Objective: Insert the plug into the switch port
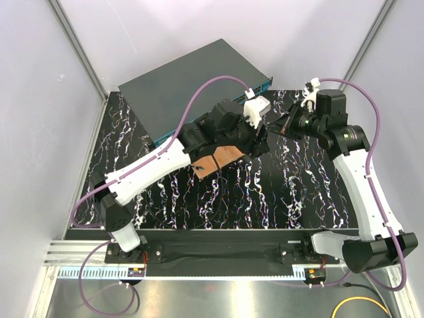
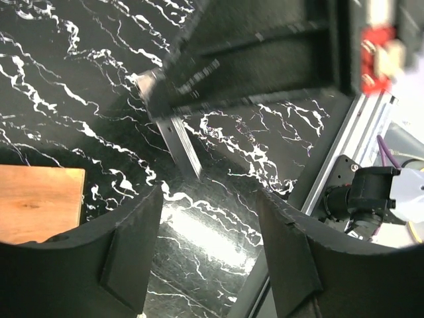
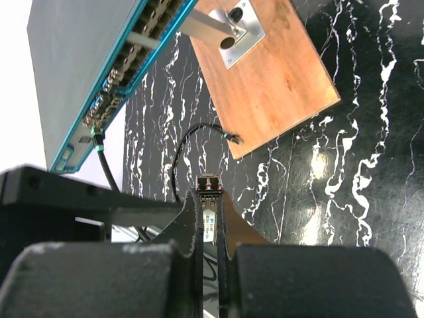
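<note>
Over marbled table [image 3: 344, 165]: right gripper [image 3: 209, 215] clamped on metal plug [image 3: 209, 185]; left gripper [image 2: 211, 218] fingers apart, empty. Square plug with network switch [image 3: 66, 59] port, push straight, gently

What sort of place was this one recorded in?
Probably a lab test cell, not a real server room: plain white walls on metal framing enclose a black marbled table carrying a network switch and a brown board.

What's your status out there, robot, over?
Copy: left gripper open, empty. Right gripper shut on plug. Plug short of switch, not inserted. Between them, thin black cable loops.
</note>
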`<state>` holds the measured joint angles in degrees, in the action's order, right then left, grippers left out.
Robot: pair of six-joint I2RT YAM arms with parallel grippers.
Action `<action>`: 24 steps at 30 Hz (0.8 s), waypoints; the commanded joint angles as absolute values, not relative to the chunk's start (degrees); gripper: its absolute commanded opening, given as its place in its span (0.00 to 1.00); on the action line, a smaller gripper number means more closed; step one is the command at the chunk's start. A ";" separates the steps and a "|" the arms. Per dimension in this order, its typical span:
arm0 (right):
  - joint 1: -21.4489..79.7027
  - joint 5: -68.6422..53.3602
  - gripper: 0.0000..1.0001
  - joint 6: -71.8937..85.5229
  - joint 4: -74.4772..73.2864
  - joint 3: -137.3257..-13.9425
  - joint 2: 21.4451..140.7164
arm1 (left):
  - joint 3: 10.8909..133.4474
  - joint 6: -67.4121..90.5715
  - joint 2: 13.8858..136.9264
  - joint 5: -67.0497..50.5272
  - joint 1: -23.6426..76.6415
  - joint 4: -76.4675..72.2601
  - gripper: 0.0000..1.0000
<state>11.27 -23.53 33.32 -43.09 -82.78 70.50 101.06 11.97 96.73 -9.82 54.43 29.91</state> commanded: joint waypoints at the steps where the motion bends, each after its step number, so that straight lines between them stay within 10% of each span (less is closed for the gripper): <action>1: 12.30 -24.43 0.00 32.96 -39.90 -81.92 68.38 | 104.85 13.44 97.64 -7.74 54.49 26.28 0.62; 9: 14.24 -24.08 0.00 31.73 -39.37 -80.95 66.80 | 105.73 15.38 100.46 -7.99 53.18 25.84 0.42; 15: 14.33 -26.53 0.03 30.41 -38.23 -80.07 66.09 | 104.42 16.69 99.32 -10.70 52.03 24.97 0.00; 19: 14.33 -25.93 0.51 27.87 -38.41 -80.07 65.92 | 100.91 17.84 95.90 -19.15 50.71 23.03 0.00; 24: 14.33 -27.50 0.64 23.13 -40.16 -81.74 65.83 | 93.52 17.93 91.76 -31.43 48.88 21.89 0.00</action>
